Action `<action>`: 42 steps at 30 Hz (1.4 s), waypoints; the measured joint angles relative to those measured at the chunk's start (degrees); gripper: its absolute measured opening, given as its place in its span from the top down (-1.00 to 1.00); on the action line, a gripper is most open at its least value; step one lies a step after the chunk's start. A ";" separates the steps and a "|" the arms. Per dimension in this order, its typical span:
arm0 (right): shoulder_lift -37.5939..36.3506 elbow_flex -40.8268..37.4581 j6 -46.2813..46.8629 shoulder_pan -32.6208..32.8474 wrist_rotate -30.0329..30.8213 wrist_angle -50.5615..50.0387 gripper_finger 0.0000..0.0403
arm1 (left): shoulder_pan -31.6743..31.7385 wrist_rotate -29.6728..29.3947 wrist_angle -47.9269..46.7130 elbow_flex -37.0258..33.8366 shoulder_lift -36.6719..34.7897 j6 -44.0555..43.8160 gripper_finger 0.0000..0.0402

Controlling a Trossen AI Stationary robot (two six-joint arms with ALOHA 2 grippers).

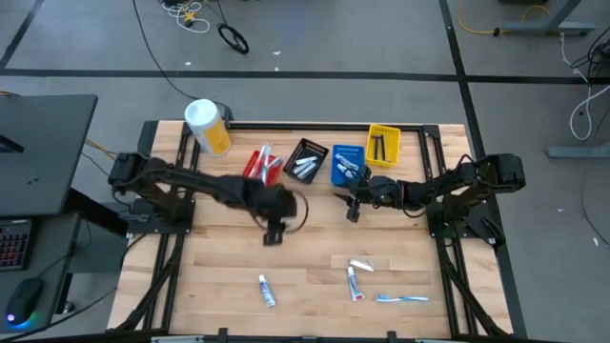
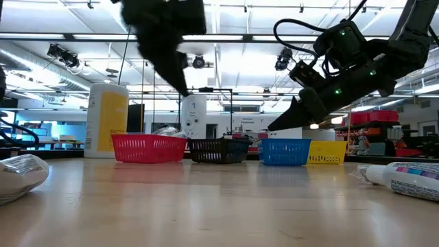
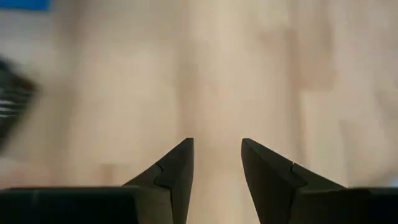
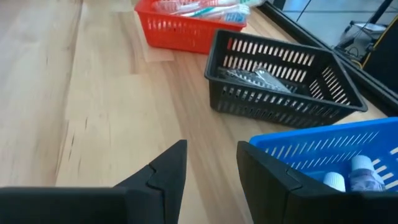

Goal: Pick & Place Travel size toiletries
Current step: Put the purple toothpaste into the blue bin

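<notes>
Toiletries lie loose on the near part of the table: a white tube (image 1: 267, 291), a red-and-white tube (image 1: 355, 283), a small white item (image 1: 360, 266) and a blue toothbrush (image 1: 402, 299). More toiletries lie in the red bin (image 1: 264, 164), the black bin (image 1: 307, 160) and the blue bin (image 1: 348, 164). My left gripper (image 1: 275, 232) is open above bare wood at the table's middle (image 3: 217, 155). My right gripper (image 1: 352, 208) is open and empty just near of the blue bin (image 4: 211, 158).
A yellow bin (image 1: 382, 145) with dark items stands right of the blue bin. A yellow white-lidded canister (image 1: 207, 126) stands at the far left corner. In the low view a tube (image 2: 405, 178) lies near right and a wrapped item (image 2: 20, 175) near left.
</notes>
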 joint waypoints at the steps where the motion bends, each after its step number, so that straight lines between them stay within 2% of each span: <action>1: 0.00 0.00 0.01 0.00 0.00 -0.02 0.26 | -1.76 0.32 -0.03 -0.32 0.00 -0.02 0.29; 11: 0.00 0.00 3.60 0.30 0.00 -0.92 0.26 | -17.67 1.87 0.66 -2.95 0.30 -1.96 0.29; 14: 0.00 0.00 5.11 1.16 -0.03 -1.00 0.26 | -20.75 1.89 3.16 -4.27 1.20 -2.77 0.29; 21: 0.00 0.00 6.39 4.06 -0.02 -2.29 0.26 | -25.12 -1.74 8.07 -9.85 1.20 -12.77 0.21; 24: 0.00 0.00 6.37 5.39 -0.01 -2.34 0.26 | -27.19 -4.81 11.22 -13.00 1.18 -9.70 0.16; 28: 0.00 0.00 5.88 6.55 -0.01 -2.13 0.26 | -29.63 -7.22 20.21 -16.61 1.18 -3.81 0.10; 33: 0.00 0.00 4.95 6.73 0.01 -2.07 0.26 | -31.52 -10.53 22.64 -17.46 1.18 1.27 0.05; 42: 0.00 0.00 4.25 6.73 0.08 -1.93 0.26 | -31.33 -9.89 26.95 -16.89 4.79 6.91 0.06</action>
